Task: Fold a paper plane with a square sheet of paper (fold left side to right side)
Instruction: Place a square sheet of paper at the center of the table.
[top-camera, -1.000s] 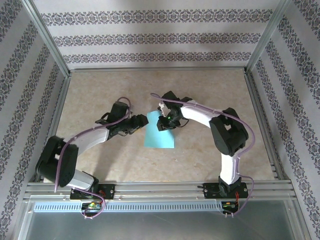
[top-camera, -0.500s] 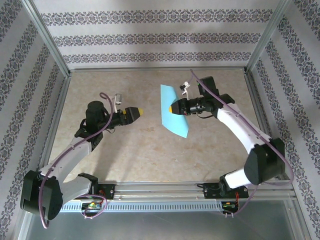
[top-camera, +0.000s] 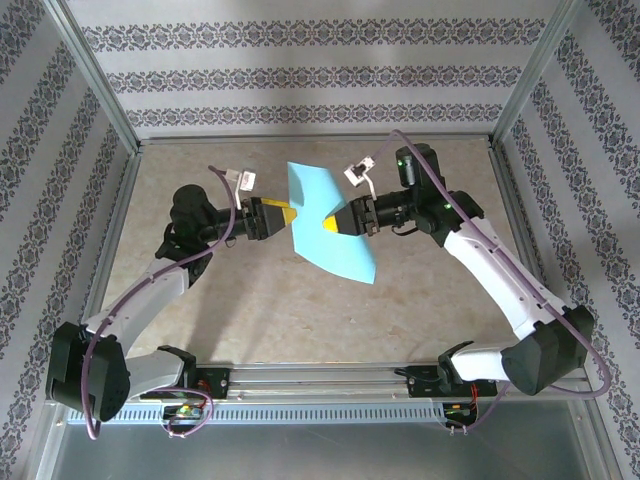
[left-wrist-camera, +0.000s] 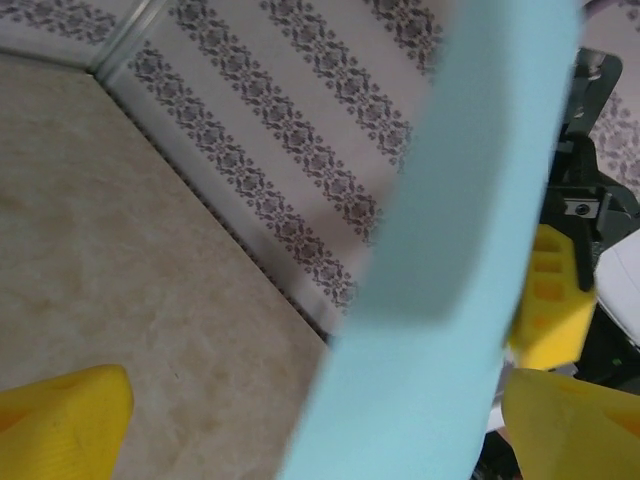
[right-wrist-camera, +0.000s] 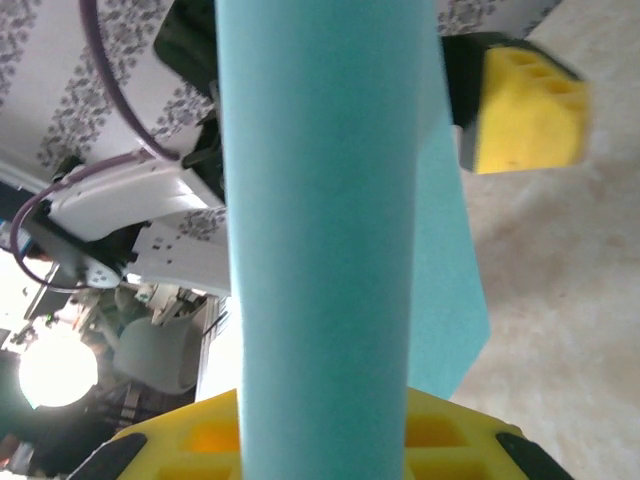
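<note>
Paper (top-camera: 345, 255) clamped in right tool (top-camera: 333, 223)

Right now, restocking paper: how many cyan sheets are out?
1. The cyan sheet is held above the table centre by the right gripper, with the open left gripper at its left edge. A second could hide behind it.

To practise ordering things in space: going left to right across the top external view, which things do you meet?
left arm's black joint block → left gripper → cyan paper → right arm's black joint block
</note>
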